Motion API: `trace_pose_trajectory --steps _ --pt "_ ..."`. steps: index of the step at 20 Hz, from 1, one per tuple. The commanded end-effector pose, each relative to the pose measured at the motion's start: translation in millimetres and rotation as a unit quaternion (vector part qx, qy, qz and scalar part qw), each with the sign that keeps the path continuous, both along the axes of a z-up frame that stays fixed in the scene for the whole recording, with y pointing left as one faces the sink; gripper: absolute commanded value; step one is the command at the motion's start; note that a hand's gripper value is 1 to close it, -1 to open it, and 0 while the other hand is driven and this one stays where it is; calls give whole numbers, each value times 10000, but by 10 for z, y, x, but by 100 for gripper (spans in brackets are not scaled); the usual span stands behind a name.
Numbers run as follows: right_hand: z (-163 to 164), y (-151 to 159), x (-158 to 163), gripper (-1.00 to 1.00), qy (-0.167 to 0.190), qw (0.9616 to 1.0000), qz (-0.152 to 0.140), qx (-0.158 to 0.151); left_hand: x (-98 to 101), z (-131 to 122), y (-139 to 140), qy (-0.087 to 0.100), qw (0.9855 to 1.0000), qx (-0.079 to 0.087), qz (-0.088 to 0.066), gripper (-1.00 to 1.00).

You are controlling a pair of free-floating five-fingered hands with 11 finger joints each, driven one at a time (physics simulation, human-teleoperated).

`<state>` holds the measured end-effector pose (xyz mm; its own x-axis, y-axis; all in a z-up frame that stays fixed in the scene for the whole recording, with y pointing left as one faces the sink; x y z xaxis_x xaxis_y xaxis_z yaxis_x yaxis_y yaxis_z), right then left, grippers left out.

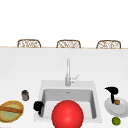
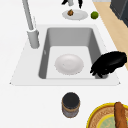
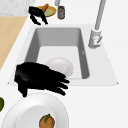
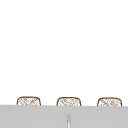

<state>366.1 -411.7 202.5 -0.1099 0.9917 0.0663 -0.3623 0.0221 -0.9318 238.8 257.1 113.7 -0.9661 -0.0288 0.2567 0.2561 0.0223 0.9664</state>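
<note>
My left hand (image 1: 38, 106) hovers over the sink's (image 1: 42, 86) front left corner, fingers relaxed and hanging down, holding nothing; the left side view has the left hand (image 2: 110, 63) at the basin's near rim. My right hand (image 1: 112, 91) floats open above the counter between the sink and a white plate (image 1: 122, 108), seen large as the right hand (image 3: 37, 77) in the right side view. The plate (image 3: 22, 112) carries a small orange-brown fruit (image 3: 47, 121). A white bowl (image 2: 69, 64) lies in the basin. A big red ball (image 1: 67, 113) covers the basin's front in the front view.
A dark jar (image 1: 25, 95) stands left of the sink, beside a yellow-rimmed plate (image 1: 17, 103) with a bread stick. A lime (image 1: 116, 121) lies in front of the white plate. The faucet (image 1: 68, 72) rises behind the basin. Three woven chair backs (image 1: 68, 44) line the counter's far side.
</note>
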Motion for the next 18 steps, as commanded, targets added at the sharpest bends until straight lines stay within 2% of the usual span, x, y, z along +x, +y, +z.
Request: trace_pose_trajectory --steps 1,2,3,5,6,9,13,18 --pt "17 144 -65 -100 -73 9998 157 -76 0 0 0 0 10000 0 0 0" --pt "25 154 -78 -100 -123 9998 132 -110 0 0 0 0 10000 0 0 0" --pt "4 91 -40 -100 -11 10000 68 13 0 0 0 0 10000 0 0 0" --pt "6 160 -59 -100 5 9998 162 99 0 0 0 0 10000 0 0 0" --pt "6 234 -128 -100 7 9998 187 81 0 0 0 0 10000 0 0 0" --pt "39 430 -313 -100 -293 9993 180 -144 0 0 0 0 10000 0 0 0" --pt "50 596 -448 -100 -347 9988 271 -219 0 0 0 0 10000 0 0 0" --pt "42 829 -470 -100 -417 9978 458 -249 0 0 0 0 10000 0 0 0"
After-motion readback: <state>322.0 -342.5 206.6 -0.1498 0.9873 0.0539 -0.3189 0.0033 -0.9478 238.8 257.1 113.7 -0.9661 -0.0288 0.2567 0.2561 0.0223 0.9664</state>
